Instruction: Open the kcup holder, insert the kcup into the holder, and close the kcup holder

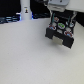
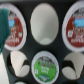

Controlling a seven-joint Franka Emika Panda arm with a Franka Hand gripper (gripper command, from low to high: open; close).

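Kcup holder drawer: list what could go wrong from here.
1. The green-topped kcup lies among tightly packed slots. If it sits tilted or proud, closing the drawer might jam it.
2. Red-lidded pods sit close beside it and could get knocked on withdrawal.
3. The kcup holder looks unfixed on the smooth table, so a closing push may slide the whole unit.

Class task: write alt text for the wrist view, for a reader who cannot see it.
Close view straight down into the kcup holder, a black tray of round slots. A green-topped kcup sits in one slot, red-lidded pods fill others, and one slot between them is empty.
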